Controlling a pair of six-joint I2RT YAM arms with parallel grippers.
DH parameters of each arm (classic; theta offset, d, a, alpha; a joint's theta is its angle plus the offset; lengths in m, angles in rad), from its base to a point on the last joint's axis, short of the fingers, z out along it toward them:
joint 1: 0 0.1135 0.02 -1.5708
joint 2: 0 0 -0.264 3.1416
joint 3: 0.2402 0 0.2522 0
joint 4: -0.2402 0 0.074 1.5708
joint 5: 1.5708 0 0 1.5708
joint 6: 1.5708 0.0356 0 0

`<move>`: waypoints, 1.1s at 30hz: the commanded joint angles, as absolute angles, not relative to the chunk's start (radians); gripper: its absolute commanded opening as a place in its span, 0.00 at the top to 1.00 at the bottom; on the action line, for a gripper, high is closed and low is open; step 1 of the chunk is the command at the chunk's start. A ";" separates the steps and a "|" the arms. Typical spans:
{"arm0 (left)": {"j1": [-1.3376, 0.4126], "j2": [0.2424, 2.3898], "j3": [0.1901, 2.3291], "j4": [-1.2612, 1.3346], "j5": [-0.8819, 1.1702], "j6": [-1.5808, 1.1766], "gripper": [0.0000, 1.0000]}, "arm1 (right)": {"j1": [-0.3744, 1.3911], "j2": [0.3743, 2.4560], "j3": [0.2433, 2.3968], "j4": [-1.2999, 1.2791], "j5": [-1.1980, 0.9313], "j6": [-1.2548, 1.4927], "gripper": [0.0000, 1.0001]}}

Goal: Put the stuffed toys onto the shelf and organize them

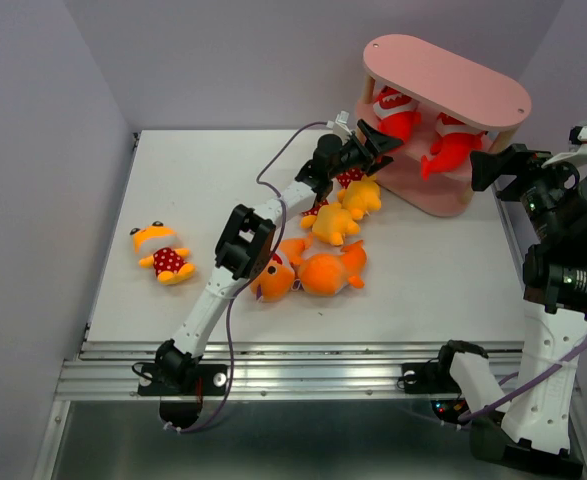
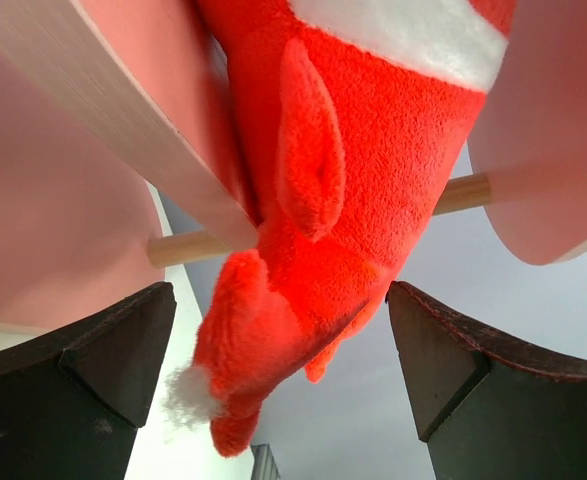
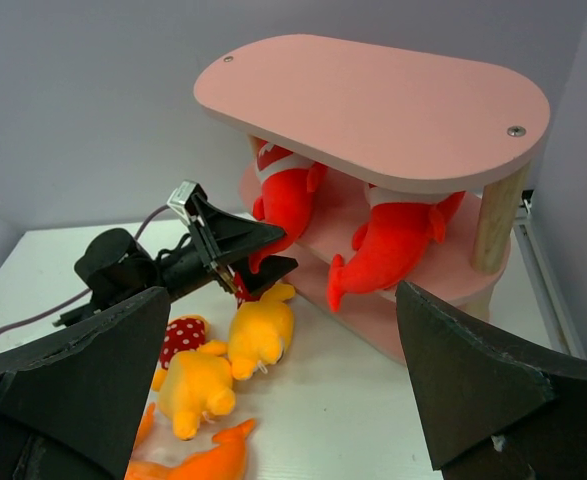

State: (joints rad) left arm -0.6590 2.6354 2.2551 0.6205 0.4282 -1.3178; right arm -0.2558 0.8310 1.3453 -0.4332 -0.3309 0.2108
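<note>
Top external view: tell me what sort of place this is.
Probably a robot lab test cell: plain walls box in a white table, two robot arms sit on a metal rail at its near edge, with stuffed toys and a pink shelf as props.

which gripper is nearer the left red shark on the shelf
Left. The left gripper, fingers open, flanks the left red shark at its tail; the right gripper hangs right of the shelf.
</note>
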 commanded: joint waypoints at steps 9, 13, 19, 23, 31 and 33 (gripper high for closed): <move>-0.647 2.536 2.253 0.667 0.465 -1.258 0.01 | -0.265 0.815 1.342 -0.367 -0.344 0.219 0.00; -0.646 2.526 2.235 0.675 0.472 -1.255 0.01 | -0.265 0.816 1.342 -0.367 -0.344 0.219 0.00; -0.643 2.510 2.210 0.712 0.506 -1.235 0.01 | -0.265 0.813 1.335 -0.365 -0.344 0.218 0.00; -0.641 2.507 2.215 0.747 0.537 -1.226 0.01 | -0.265 0.813 1.333 -0.362 -0.347 0.218 0.00; -0.634 2.468 2.174 0.764 0.558 -1.215 0.01 | -0.265 0.815 1.333 -0.364 -0.347 0.218 0.00; -0.630 2.456 2.134 0.765 0.552 -1.210 0.01 | -0.265 0.813 1.335 -0.364 -0.347 0.218 0.00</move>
State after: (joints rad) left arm -0.6392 2.5851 2.1815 0.6868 0.5293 -1.2381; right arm -0.2558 0.8246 1.3300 -0.4244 -0.3382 0.2138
